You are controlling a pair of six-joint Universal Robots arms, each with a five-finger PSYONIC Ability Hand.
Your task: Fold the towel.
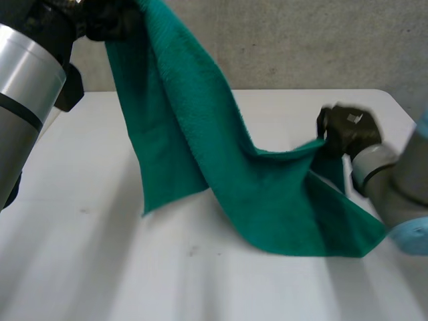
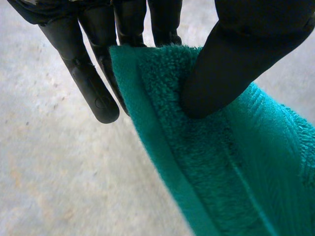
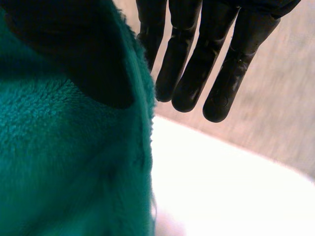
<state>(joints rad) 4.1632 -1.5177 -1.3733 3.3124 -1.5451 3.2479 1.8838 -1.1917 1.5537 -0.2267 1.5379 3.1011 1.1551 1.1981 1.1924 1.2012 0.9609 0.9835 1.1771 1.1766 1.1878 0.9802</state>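
Nearest us, the left hand (image 2: pixel 236 64) has its thumb pressed on the towel (image 2: pixel 221 172) close to a hemmed edge, pinching the cloth against the fingers behind it. One finger stands straight beside the cloth and touches nothing.

From the head view we see that hand high over the table's (image 1: pixel 100 281) far left, with the towel hanging from it in a long drape. A loose corner dangles toward the bare top, and whether it touches we cannot tell. The cloth sags onto the table in the middle and rises again to the right hand (image 1: pixel 344 130), low at the far right. In its wrist view the thumb lies on the cloth and nips it against the nearest finger, and the other fingers are straight and clear.

We judge the towel to be still being lifted and spread out, not folded: one end is raised, the other held low, and no edges are matched yet. The next move calls for bringing the low end up to meet the high one, with both pinches kept firm.

The towel's lower fold lies near the right arm (image 1: pixel 391 177) and the table's right edge, so room is tight there. The near and left parts of the table are bare.
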